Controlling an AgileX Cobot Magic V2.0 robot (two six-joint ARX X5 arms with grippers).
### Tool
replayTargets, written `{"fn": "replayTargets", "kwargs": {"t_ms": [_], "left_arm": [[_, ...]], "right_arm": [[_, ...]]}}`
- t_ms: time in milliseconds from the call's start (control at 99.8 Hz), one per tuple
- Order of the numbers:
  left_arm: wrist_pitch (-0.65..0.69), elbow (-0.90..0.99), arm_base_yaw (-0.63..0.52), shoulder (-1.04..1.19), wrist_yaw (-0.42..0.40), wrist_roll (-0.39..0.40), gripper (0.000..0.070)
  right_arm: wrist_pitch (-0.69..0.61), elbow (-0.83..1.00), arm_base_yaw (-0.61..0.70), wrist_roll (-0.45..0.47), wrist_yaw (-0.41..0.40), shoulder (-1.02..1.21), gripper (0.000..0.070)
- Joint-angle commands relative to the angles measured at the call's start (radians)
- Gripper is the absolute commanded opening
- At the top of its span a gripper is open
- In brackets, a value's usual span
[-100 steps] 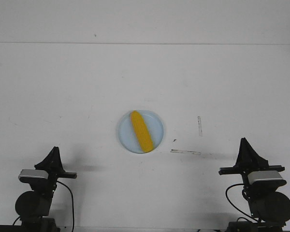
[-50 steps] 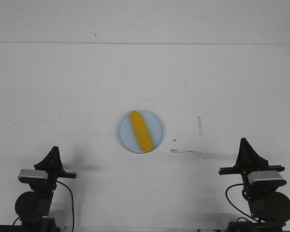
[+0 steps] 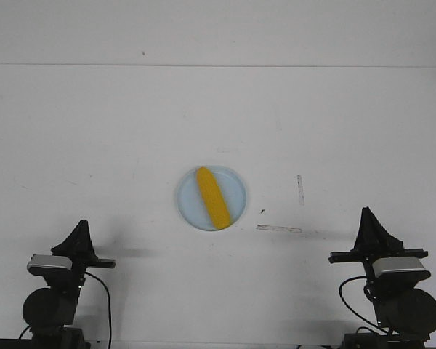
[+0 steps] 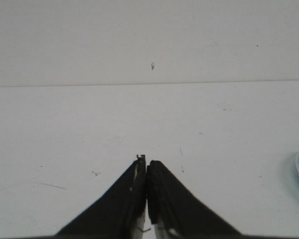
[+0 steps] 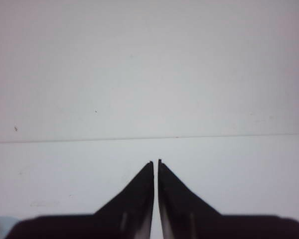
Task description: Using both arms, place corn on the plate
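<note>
Corn (image 3: 211,198) lies flat on the plate (image 3: 235,183), which sits on the white table (image 3: 94,123) about midway between the two arms and forward of both. Its long axis runs on a diagonal: the tapered end points away from the robot and a little to the left, the blunt end comes toward the robot and reaches the plate's near rim. The cob rests inside the rim, apart from both grippers.

The left gripper (image 4: 146,167) is parked low by its base with its fingers pressed together and nothing between them. The right gripper (image 5: 155,167) sits the same way on its side, fingers nearly touching with only a hairline gap, holding nothing. Both are well apart from the plate, at roughly equal reach, so neither arm is clearly nearer.

Judging by this layout, the placing looks done, and no further approach seems called for.
</note>
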Motion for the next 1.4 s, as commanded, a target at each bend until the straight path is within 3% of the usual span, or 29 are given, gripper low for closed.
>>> {"fn": "replayTargets", "kwargs": {"t_ms": [0, 180, 561, 691, 782, 1393], "left_arm": [[0.015, -0.022, 0.002, -0.002, 0.0, 0.002, 0.0001], [0.014, -0.022, 0.002, -0.002, 0.0, 0.002, 0.0001], [0.015, -0.022, 0.002, -0.002, 0.0, 0.002, 0.0001], [0.015, -0.022, 0.002, -0.002, 0.0, 0.002, 0.0001], [0.015, -0.022, 0.002, -0.002, 0.0, 0.002, 0.0001], [0.015, -0.022, 0.002, -0.002, 0.0, 0.002, 0.0001]], "right_arm": [[0.012, 0.005, 0.001, -0.005, 0.0, -0.002, 0.0013], [-0.028, -0.017, -0.022, -0.006, -0.01, -0.04, 0.0012], [0.011, -0.243, -0.052, -0.005, -0.03, -0.219, 0.0012], [0.051, -0.302, -0.052, -0.005, -0.029, -0.217, 0.0012], [0.153, -0.365, -0.046, -0.004, -0.007, -0.217, 0.0013], [0.137, -0.362, -0.036, -0.005, -0.002, -0.217, 0.0012]]}}
